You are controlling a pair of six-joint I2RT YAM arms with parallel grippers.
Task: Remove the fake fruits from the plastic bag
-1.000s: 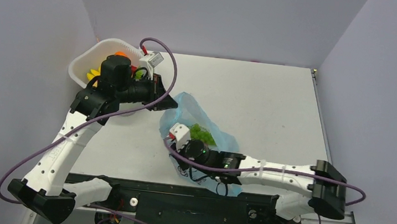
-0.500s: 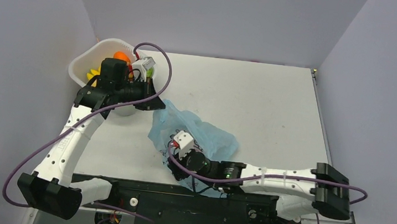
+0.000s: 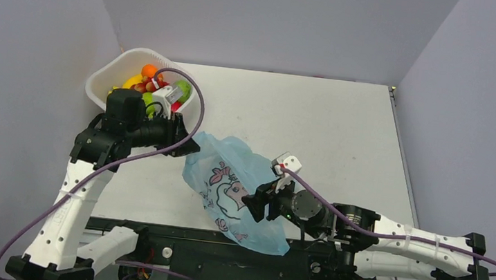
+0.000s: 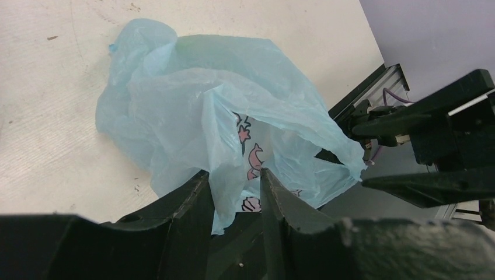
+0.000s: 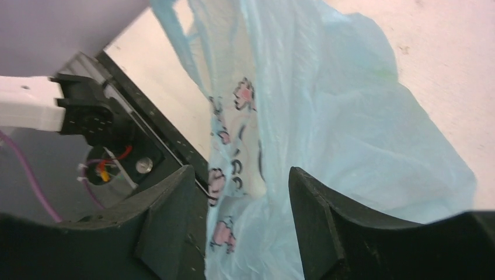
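Observation:
The plastic bag (image 3: 227,179) stands crumpled near the table's front, light blue with a pink and dark print facing up. No fruit shows through it in any view. An orange (image 3: 149,70) lies on the pile of fake fruits in the white basket (image 3: 144,51) at the back left. My left gripper (image 3: 191,146) is at the bag's upper left edge. Its jaws (image 4: 233,172) are open, with a loose fold of the bag (image 4: 233,87) hanging between them. My right gripper (image 3: 252,204) is at the bag's right side, open (image 5: 240,170), with the bag (image 5: 327,116) sagging between its fingers.
Yellow, green and red toy fruits fill the basket beside the left arm's wrist. The black mounting rail (image 3: 240,250) runs along the near edge under the bag's lower end. Grey walls close in the table on three sides.
Both grippers have gone from shut to open. The right arm swung from over the bag to its right side. The left gripper drew back left. The bag now stands bunched up between the grippers, and the green grapes no longer show.

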